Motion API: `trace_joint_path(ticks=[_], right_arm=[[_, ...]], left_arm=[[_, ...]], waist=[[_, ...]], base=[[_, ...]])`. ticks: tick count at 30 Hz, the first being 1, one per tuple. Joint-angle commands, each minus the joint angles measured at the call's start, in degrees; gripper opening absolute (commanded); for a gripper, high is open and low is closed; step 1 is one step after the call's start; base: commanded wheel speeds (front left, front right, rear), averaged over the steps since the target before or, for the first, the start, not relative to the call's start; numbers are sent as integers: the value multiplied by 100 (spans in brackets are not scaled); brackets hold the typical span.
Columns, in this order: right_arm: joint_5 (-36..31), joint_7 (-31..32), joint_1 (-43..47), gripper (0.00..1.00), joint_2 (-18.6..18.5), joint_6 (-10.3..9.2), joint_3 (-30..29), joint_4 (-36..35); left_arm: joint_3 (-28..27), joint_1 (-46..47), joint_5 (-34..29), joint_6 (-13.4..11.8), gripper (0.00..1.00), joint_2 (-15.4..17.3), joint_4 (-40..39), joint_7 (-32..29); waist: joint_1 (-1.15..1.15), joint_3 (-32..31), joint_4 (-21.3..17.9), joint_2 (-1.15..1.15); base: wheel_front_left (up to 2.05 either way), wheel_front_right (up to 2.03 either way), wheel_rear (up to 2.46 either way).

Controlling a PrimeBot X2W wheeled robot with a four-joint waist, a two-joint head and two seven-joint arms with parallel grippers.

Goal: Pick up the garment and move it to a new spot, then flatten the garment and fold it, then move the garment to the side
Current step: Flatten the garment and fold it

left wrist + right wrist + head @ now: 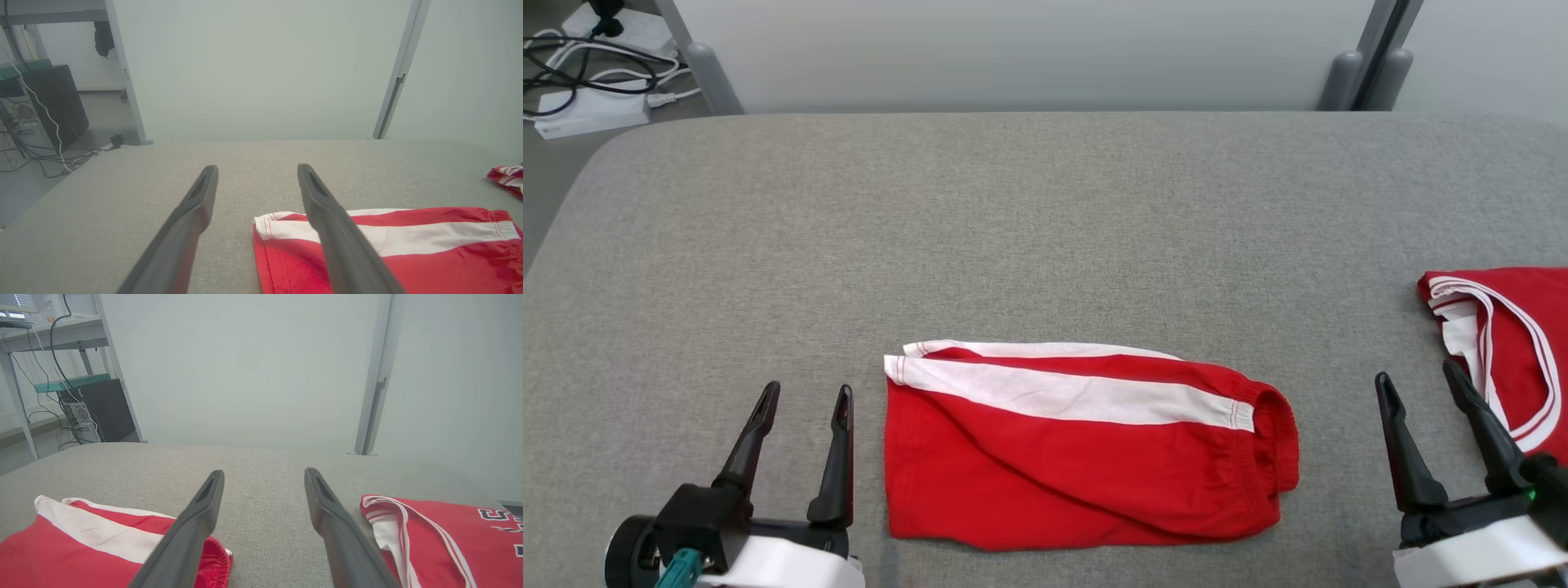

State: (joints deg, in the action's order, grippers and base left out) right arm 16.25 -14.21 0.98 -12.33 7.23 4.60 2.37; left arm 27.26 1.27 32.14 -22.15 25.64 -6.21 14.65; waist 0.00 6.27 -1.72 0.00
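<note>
The garment point(1086, 453), red shorts with a white side stripe, lies folded in half near the front middle of the grey table point(1045, 212). Its elastic waistband points right. My left gripper point(805, 395) stands open just left of the shorts' leg hem, nothing between its fingers. In the left wrist view the garment point(425, 253) lies under and right of the right finger of that gripper point(257, 168). My right gripper point(1416, 376) is open at the lower right, apart from the waistband. In the right wrist view the garment point(77, 547) lies left of that gripper point(263, 473).
A second red garment point(1515, 351) with white trim lies at the table's right edge, just beyond my right gripper; it appears as a lettered red top point(449, 539) in the right wrist view. Cables and a power strip point(588, 110) lie on the floor at the far left.
</note>
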Motion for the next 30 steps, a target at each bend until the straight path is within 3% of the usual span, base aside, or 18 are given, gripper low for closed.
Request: trace_joint_path(ticks=[1,5,12,21,30], right_arm=[[-190,-76,93,100,-4,25,-2,-296],[-586,-77,508,100,275,25,-246,-549],[-706,-78,778,100,505,25,-275,-475],[-716,-78,715,100,474,25,-217,-456],[-140,-78,370,100,223,25,74,401]], left_arm=[[-306,52,-81,35,100,76,-107,34],[-474,-183,-200,156,100,-19,-42,34],[-730,-355,-351,432,100,-241,95,35],[-923,-336,-524,675,100,-488,186,35],[-878,-47,-662,941,100,-764,381,35]], waist=[[0,-29,37,0],[0,-82,117,0],[0,-119,186,0],[0,-46,211,0],[0,112,563,0]], base=[[0,0,0],[0,0,0],[0,0,0],[0,0,0],[0,0,0]])
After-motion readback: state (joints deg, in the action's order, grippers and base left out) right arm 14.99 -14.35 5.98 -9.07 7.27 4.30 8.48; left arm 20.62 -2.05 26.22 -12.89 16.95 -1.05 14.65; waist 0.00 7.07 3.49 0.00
